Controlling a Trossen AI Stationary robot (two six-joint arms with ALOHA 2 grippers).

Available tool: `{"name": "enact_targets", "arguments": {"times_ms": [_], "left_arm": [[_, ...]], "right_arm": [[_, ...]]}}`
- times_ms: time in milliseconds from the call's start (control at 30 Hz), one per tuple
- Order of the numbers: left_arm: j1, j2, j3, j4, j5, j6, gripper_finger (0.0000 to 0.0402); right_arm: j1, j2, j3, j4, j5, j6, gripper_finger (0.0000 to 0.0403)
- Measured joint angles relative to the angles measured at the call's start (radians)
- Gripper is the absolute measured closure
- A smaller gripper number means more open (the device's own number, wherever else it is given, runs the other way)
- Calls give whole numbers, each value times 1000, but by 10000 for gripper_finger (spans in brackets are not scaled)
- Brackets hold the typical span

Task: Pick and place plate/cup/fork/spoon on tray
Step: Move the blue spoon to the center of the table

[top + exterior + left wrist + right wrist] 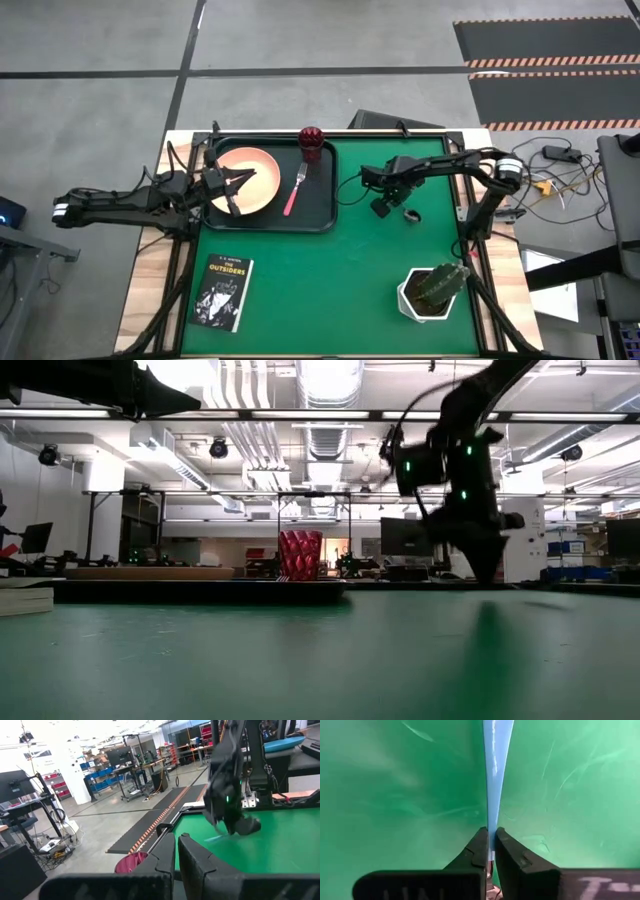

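Right gripper [491,847]: centre-right of the high view, low over green surface [330,290], fingers clamped on teal spoon [496,775] handle.
Left gripper [176,851]: upper left, above plate [247,180], fingers together, holding nothing.
Tray [322,215]: upper centre, carrying plate, fork [295,192], cup [311,143] at its top right corner.
Book [223,292]: lower left.
Cactus pot [432,291]: lower right.

Plate [245,179], fork [295,189], cup [311,141] on tray [323,213]
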Motion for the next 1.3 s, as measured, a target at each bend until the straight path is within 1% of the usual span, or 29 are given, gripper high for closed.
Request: {"name": "enact_targets", "arguments": {"times_ms": [133, 300, 467, 533, 600, 667, 767, 833, 933, 1067, 1167, 1300], "left_arm": [[1, 0, 0, 0, 0, 0, 398], [0, 14, 0, 1, 0, -2, 398], [0, 51, 0, 20, 0, -20, 398], [0, 74, 0, 59, 3, -61, 398], [-1, 96, 0, 94, 40, -94, 398], [-3, 117, 3, 123, 103, -141, 398], [-19, 151, 15, 138, 195, -266, 398], [-47, 178, 12, 136, 222, -348, 398], [-112, 244, 5, 132, 215, -444, 398], [-205, 339, 17, 134, 123, -546, 398], [-263, 402, 35, 137, 66, -616, 398], [-329, 480, 62, 136, 48, -695, 398]], "right_arm": [[30, -68, 39, -12, 6, 0, 393], [114, -143, 115, -15, 49, 3, 393], [226, -154, 218, -9, 104, -15, 394], [271, -145, 253, -3, 107, -87, 394], [313, -123, 279, 6, 110, -180, 394], [351, -97, 301, 24, 109, -253, 394], [404, -53, 341, 47, 104, -349, 394], [436, -18, 366, 53, 104, -415, 394], [479, 51, 402, 59, 87, -509, 394], [525, 147, 455, 65, 7, -624, 394], [553, 228, 501, 60, 2, -691, 394], [579, 322, 558, 41, 2, -763, 394]]}}
